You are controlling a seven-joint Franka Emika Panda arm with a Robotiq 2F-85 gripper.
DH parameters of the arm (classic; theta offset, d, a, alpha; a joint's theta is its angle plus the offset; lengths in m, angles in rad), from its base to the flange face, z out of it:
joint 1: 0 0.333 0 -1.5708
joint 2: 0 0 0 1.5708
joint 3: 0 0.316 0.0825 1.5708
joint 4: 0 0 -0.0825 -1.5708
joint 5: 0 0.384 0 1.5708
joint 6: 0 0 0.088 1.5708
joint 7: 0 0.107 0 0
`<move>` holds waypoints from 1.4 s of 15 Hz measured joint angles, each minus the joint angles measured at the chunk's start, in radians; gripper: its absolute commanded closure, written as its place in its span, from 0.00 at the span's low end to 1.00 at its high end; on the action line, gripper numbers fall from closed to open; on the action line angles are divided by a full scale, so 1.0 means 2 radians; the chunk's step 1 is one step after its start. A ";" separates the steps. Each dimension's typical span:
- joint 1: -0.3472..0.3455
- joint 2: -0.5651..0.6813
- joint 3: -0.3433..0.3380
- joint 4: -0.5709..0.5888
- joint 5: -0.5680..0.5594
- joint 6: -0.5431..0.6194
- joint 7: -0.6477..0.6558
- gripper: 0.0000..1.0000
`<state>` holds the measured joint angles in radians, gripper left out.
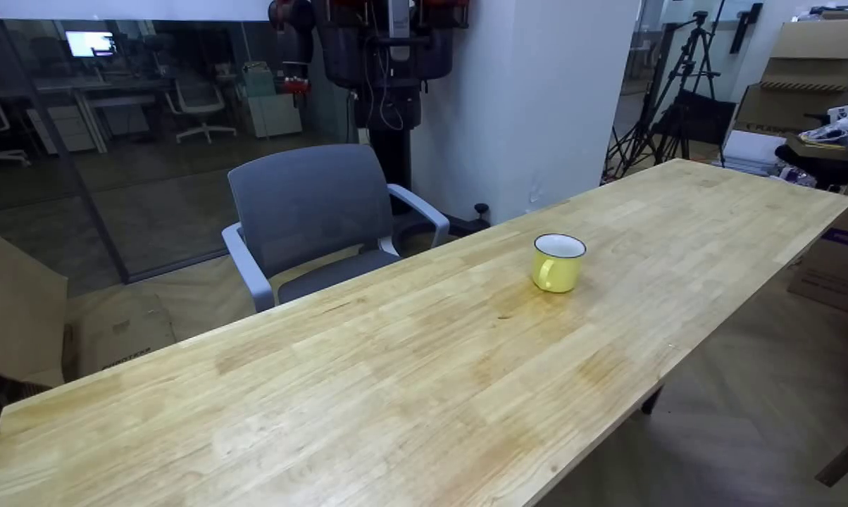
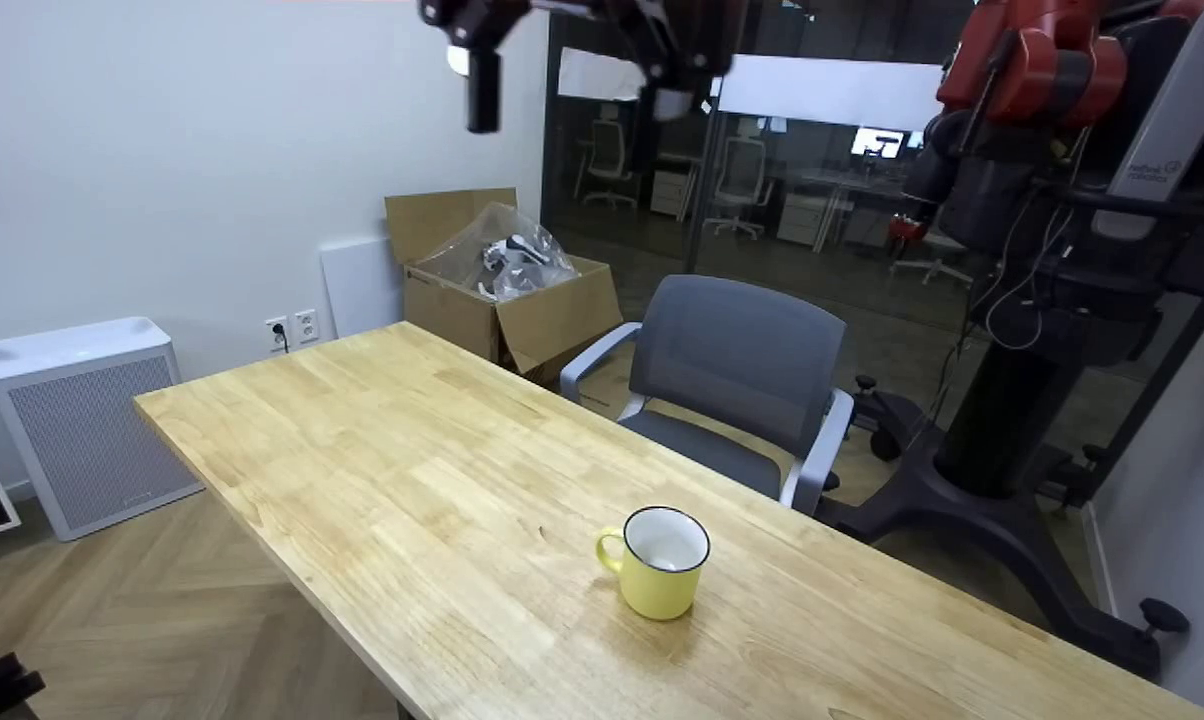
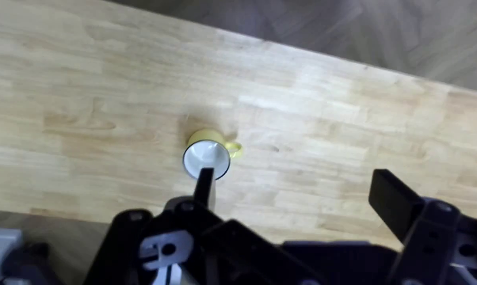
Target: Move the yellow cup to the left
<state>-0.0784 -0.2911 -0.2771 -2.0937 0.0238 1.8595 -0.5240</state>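
The yellow cup [image 1: 562, 273] stands upright on the long wooden table [image 1: 368, 394], with a white inside and dark rim. It also stands there in an exterior view [image 2: 660, 592], its handle toward the table's far-left end. My gripper [image 2: 564, 130] hangs high above the table at the top of that view, open and empty. In the wrist view the gripper's fingers [image 3: 294, 172] are spread wide with bare table between them. The cup [image 3: 197, 136] lies beyond the left fingertip, which covers part of its rim. The gripper is well above the cup, not touching it.
A grey office chair [image 1: 311, 204] stands against the table's long side; it also shows in an exterior view [image 2: 737, 360]. A red and black robot [image 2: 1002, 190] stands behind it. An open cardboard box [image 2: 450, 312] and a white air purifier [image 2: 97, 420] stand past the table's end.
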 measured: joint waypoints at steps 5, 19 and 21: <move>-0.023 0.086 -0.004 -0.004 0.007 0.216 0.005 0.00; -0.044 0.253 0.045 0.066 0.026 0.244 0.009 0.00; -0.046 0.276 0.055 0.084 0.026 0.229 0.009 0.00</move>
<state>-0.1713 0.2616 -0.1667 -1.9264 0.0762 2.3181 -0.5069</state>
